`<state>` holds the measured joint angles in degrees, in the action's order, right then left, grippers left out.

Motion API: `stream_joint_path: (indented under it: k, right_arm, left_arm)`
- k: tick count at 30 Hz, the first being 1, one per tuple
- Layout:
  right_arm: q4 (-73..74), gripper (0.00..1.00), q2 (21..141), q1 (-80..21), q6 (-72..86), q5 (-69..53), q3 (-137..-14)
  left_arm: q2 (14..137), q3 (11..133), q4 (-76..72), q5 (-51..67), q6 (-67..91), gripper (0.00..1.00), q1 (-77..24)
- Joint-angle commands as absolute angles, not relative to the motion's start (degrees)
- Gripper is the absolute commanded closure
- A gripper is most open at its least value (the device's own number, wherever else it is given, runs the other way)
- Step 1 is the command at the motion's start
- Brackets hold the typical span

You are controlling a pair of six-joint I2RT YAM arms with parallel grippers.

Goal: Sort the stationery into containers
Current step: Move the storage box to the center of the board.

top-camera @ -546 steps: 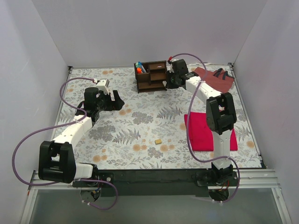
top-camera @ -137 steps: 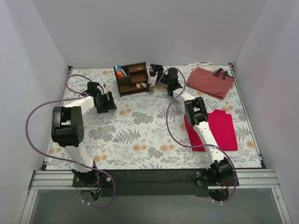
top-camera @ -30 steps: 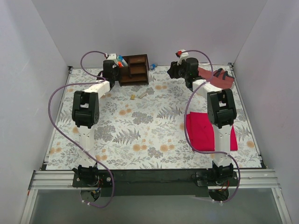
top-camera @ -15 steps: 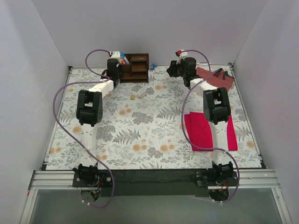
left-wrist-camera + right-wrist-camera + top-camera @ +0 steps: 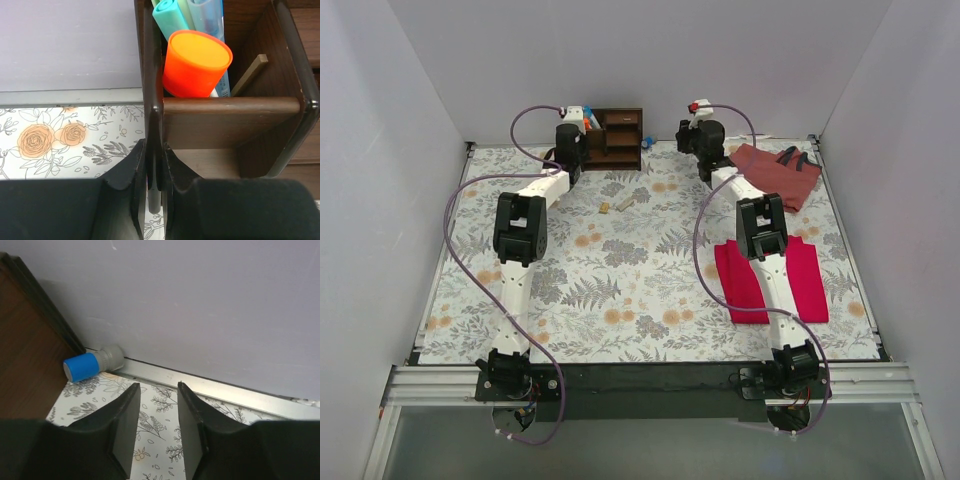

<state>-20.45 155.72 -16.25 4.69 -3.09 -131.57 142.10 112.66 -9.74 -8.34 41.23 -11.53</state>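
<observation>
Brown organiser [image 5: 230, 122] is being pinched at its wall by my left end effector [image 5: 154, 169]. My right end effector [image 5: 156, 390] is hovering spread beside the cylinder [image 5: 92, 365] at the back wall; next, I am thinking, centring and closing on it.

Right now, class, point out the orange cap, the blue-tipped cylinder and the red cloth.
orange cap [image 5: 198, 56], left wrist view, flat top.
blue-tipped cylinder [image 5: 85, 366], right wrist view, blue end.
red cloth [image 5: 808, 285], top external view, right half.
</observation>
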Motion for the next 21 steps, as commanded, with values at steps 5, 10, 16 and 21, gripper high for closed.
stream_joint_path:
  k: [5, 10, 16, 21]
  right_arm:
    - [-23.82, 0.55, 159.42, -18.46, 4.04, 10.2, -136.58]
    - [-25.04, 0.52, 161.45, -19.69, 4.65, 7.12, -140.1]
    - [-26.02, 0.51, 162.68, -20.48, 8.08, 9.92, -141.07]
    - [-26.19, 0.46, 161.46, -18.2, 14.31, 12.04, -138.44]
  left_arm:
    - [144.31, 118.74, -11.78, -3.78, 41.93, 1.0, -14.32]
    - [144.4, 118.57, -11.6, -3.78, 41.75, 1.0, -14.94]
    - [144.4, 118.3, -11.69, -4.39, 40.96, 1.0, -15.03]
    - [144.41, 118.13, -11.78, -5.01, 40.87, 1.0, -14.94]
